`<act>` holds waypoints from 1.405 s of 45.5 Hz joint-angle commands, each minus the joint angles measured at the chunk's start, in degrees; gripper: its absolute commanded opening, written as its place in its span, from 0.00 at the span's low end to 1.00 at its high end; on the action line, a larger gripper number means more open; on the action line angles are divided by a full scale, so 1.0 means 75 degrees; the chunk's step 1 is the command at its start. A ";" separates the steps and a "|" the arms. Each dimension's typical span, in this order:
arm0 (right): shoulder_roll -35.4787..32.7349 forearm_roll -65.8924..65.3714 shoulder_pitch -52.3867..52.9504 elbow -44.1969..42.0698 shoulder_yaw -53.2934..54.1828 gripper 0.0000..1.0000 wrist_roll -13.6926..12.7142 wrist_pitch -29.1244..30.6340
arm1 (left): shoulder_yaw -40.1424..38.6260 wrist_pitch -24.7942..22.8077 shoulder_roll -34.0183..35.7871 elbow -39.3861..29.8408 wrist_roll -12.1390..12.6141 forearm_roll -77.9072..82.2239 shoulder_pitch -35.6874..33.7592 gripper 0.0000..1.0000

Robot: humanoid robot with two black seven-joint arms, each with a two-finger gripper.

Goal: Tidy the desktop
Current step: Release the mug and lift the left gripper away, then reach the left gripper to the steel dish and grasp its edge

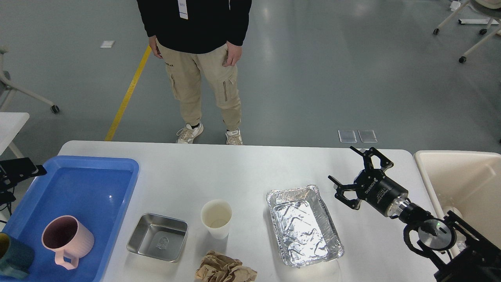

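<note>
The white desktop (235,168) carries a crinkled foil tray (303,225), a white paper cup (216,218), a square steel dish (157,237) and a wad of crumpled brown paper (226,269) at the front edge. My right gripper (341,163) hovers open and empty just right of the foil tray's far corner, fingers pointing up-left. A dark part of my left arm, probably its gripper (21,170), shows at the left edge beside the blue tray; its fingers cannot be made out.
A blue tray (98,184) at the left holds a pink mug (66,239) and a teal cup (13,258). A beige bin (462,184) stands off the right end. A person (199,62) stands at the far edge.
</note>
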 commanded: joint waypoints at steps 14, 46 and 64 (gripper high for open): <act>-0.0005 -0.0002 -0.0037 0.0013 0.0047 1.00 0.0000 0.0000 | -0.0006 -0.0743 -0.1707 0.0709 -0.0752 0.5113 -0.0160 0.97; -0.0052 -0.0002 -0.0096 0.0271 0.0153 1.00 0.0000 -0.0035 | 0.1014 -0.1153 -0.4121 0.2127 -0.1080 0.6275 -0.0371 0.97; -0.0087 -0.0002 -0.0143 0.0329 0.0176 1.00 0.0000 -0.0035 | 0.1354 -0.1060 -0.4860 0.2924 -0.1936 0.7084 -0.0371 0.95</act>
